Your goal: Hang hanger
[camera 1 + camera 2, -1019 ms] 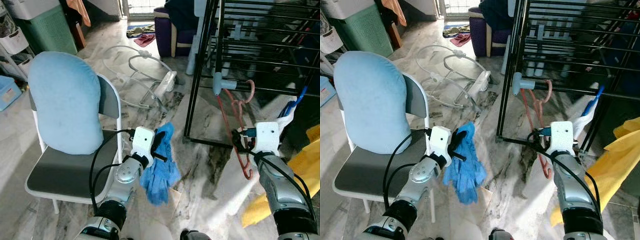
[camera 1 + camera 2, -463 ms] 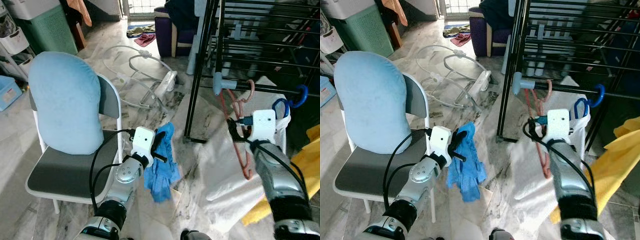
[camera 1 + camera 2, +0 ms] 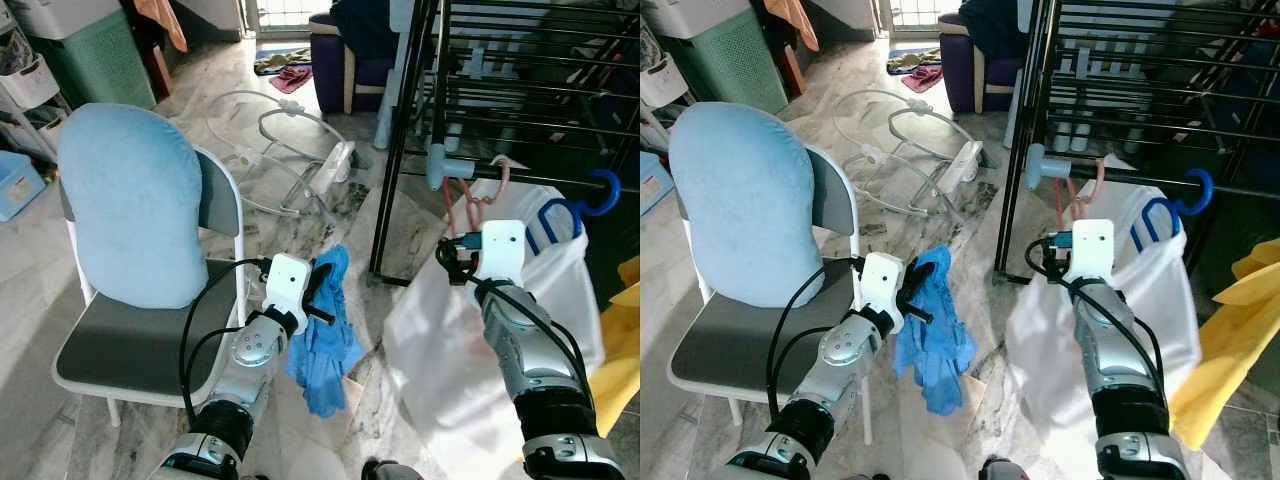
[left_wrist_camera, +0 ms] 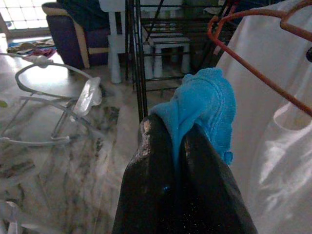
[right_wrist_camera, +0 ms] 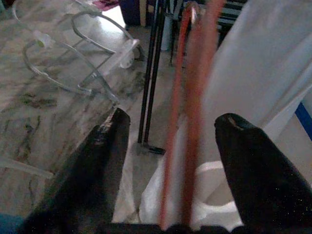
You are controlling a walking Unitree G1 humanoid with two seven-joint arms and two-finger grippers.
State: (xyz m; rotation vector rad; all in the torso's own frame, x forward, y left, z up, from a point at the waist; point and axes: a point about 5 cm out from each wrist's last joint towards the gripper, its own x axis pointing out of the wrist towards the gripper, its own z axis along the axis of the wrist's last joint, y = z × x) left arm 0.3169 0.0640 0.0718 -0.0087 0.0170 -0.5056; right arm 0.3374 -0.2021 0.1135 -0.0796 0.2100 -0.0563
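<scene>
A red-orange hanger [image 3: 497,182] hooks over the lower rail of the black drying rack [image 3: 400,150]; a white garment [image 3: 470,350] hangs behind its lower part. The hanger's bars [image 5: 187,122] run between the spread fingers [image 5: 105,156] of my right gripper [image 3: 450,265], which is open and not touching them. Beside it a blue hanger [image 3: 585,200] sits on the same rail and carries the white garment. My left gripper [image 3: 318,290] is held low by the chair, shut on a blue cloth [image 4: 202,105] that dangles below it [image 3: 320,350].
A grey chair [image 3: 120,350] with a light blue cushion [image 3: 130,200] stands at the left. A white wire bouncer frame [image 3: 290,140] lies on the marble floor ahead. A green basket [image 3: 90,50] is at the back left and yellow fabric [image 3: 620,370] at the right.
The white garment on the blue hanger has swung round and now spreads out toward the left. My right gripper moved up and left, closer to the rack. The left arm stayed put.
</scene>
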